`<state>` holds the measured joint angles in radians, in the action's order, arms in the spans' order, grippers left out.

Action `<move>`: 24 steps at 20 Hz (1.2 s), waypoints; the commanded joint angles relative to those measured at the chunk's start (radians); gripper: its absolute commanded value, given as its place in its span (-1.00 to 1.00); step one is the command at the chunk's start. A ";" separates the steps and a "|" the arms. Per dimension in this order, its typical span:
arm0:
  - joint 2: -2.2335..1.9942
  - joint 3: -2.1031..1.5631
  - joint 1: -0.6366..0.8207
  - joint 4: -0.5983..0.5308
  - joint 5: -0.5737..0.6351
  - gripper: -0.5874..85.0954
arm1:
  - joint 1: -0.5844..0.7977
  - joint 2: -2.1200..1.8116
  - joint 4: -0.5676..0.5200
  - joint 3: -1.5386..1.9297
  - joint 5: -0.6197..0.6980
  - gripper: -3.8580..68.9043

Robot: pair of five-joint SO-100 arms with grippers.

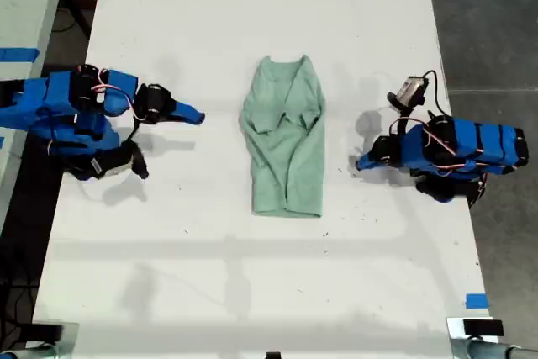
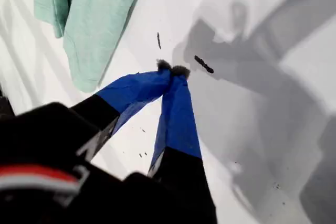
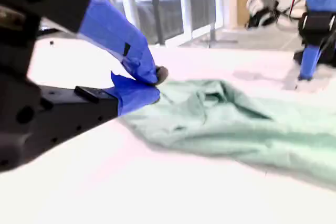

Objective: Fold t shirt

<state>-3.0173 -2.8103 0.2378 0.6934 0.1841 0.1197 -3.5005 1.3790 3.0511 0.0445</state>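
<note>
Seen from the exterior view: t shirt [image 1: 286, 149] flat on the white table [image 1: 210, 23], roughly midway between the two arms, sleeves folded in over the chest, neck opening toward the top of the picture, hem toward the bottom. At the exterior view's right, my first gripper [image 1: 360, 162], pointed at the cloth but apart from it, jaws together, nothing held. At the exterior view's left, my second gripper [image 1: 198, 117], aimed at the upper part of the shirt, also clear of it, tips together and empty. In the first wrist view: my first gripper [image 2: 172, 69] with blue jaws meeting at the tips over bare table [image 2: 273, 145], a corner of the t shirt [image 2: 89, 19] near but not touched. In the second wrist view: my second gripper [image 3: 155, 82] pinched closed on nothing, the wrinkled t shirt [image 3: 236, 124] spread just beyond the tips.
</note>
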 commanded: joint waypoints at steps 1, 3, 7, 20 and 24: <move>-0.383 -0.310 0.046 0.055 -0.021 -0.99 | -0.006 -0.005 -0.026 0.051 0.005 -0.90; -0.591 -0.414 0.092 0.173 -0.020 -0.99 | -0.006 -0.005 -0.026 0.051 0.003 -0.90; -0.586 -0.414 0.072 0.181 -0.041 -0.99 | -0.008 -0.005 -0.026 0.051 0.005 -0.90; -0.586 -0.416 0.064 0.189 -0.058 -0.99 | -0.012 -0.005 -0.026 0.051 -0.011 -0.90; -0.586 -0.416 0.063 0.189 -0.060 -0.99 | -0.014 -0.005 -0.026 0.051 -0.014 -0.90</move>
<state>-3.5957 -3.2168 0.3083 0.8790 0.1442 0.1181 -3.5005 1.3790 3.0511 0.0414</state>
